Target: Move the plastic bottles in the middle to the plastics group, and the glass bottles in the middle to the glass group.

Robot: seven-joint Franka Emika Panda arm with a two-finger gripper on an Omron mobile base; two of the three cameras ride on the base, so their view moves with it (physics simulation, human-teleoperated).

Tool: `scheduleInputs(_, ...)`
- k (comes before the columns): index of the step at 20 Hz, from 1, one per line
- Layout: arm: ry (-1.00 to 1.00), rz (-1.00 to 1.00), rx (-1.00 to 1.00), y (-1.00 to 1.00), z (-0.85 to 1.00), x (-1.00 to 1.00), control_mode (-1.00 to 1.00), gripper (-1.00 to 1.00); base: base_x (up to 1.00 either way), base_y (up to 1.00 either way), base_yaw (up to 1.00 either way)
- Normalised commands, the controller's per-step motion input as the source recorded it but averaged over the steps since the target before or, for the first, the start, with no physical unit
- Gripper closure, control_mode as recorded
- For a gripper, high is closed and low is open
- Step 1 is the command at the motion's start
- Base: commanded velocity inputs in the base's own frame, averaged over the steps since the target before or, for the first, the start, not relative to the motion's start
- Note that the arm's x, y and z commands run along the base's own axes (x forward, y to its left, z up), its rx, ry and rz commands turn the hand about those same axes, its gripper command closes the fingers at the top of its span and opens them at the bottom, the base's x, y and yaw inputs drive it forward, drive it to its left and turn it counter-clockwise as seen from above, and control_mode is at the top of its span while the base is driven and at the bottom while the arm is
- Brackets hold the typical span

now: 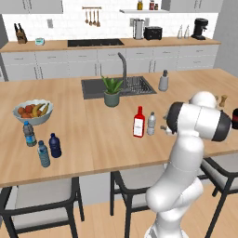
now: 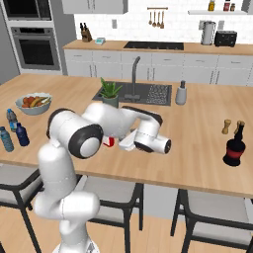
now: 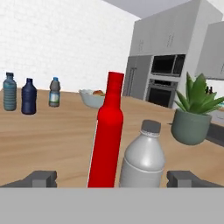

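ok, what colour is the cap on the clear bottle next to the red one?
Grey, on the clear bottle; the hand view shows it best.

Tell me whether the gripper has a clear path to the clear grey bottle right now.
Probably yes. In the hand view the open gripper faces the grey bottle head-on, but the red glass bottle stands right beside it, also between the fingers, so it may get caught too.

Your arm rises from the base, bends at a dark-capped elbow and reaches forward low over the counter, forearm about level. The wrist turns the hand sideways, so your gripper looks along the counter top. Its jaws stand wide apart, the two dark fingertips at either side of the hand view, gripping nothing.
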Motion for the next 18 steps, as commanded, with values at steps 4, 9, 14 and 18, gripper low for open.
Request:
scheduleInputs(4,0.0,0.0,0.0,0.03,-0.11,0.27,-1.0,-1.0,0.0,0.0,0.0)
scheduleInputs(9,0.0,0.0,-0.03,0.07,-0.13,0.3,-1.0,-1.0,0.0,0.0,0.0)
scheduleInputs(14,0.0,0.0,-0.03,0.08,-0.13,0.33,-1.0,-1.0,0.0,0.0,0.0)
scheduleInputs(18,0.0,0.0,-0.02,0.08,-0.12,0.21,-1.0,-1.0,0.0,0.0,0.0)
